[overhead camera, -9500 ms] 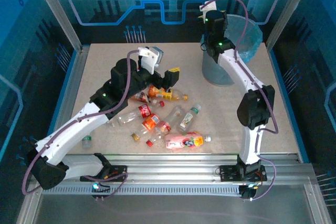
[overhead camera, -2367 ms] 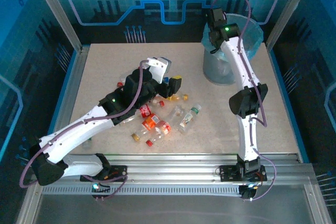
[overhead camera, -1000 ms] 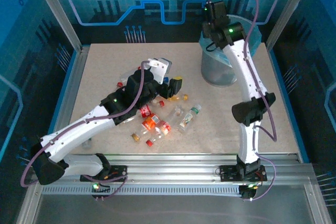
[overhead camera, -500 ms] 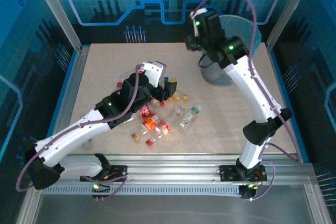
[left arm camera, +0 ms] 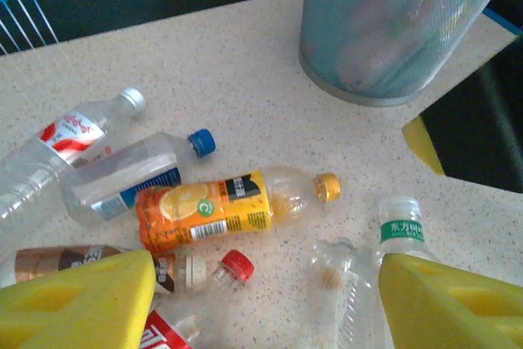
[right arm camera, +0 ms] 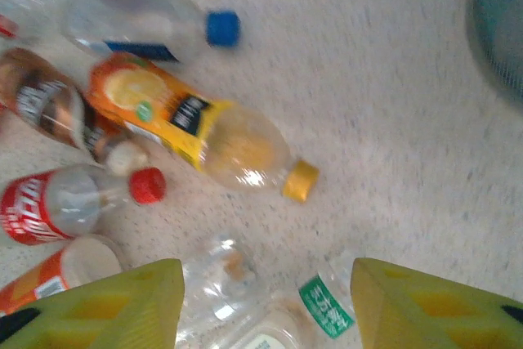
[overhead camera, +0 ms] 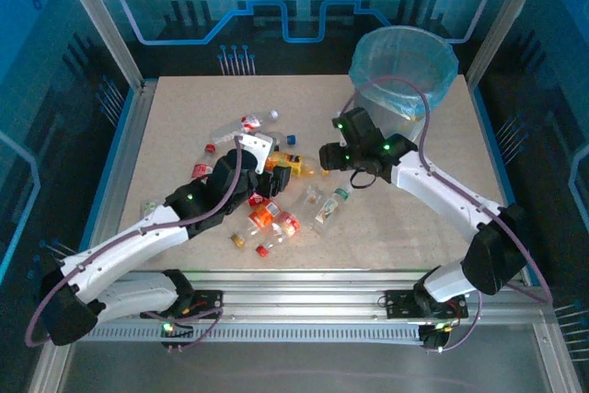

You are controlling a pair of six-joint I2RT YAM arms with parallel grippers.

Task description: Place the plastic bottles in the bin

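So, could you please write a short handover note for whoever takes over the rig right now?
The left gripper is open and empty, well above the bottle pile.
The right gripper is open and empty, above the same pile, near the orange juice bottle.
The bin stands upright at the table's far right corner. Blurred shapes show through its wall, probably bottles.
Left to do: the whole pile on the table. Nothing is gripped yet.

Left arm [overhead camera: 138, 235] and right arm [overhead camera: 442, 192]: white link shells, black joint housings, small green indicator lights [overhead camera: 340, 123]. One purple cable [overhead camera: 396, 78] looped along each. Fingers [left arm camera: 78, 296]: yellow wedge-shaped blocks with shallow moulded recesses.
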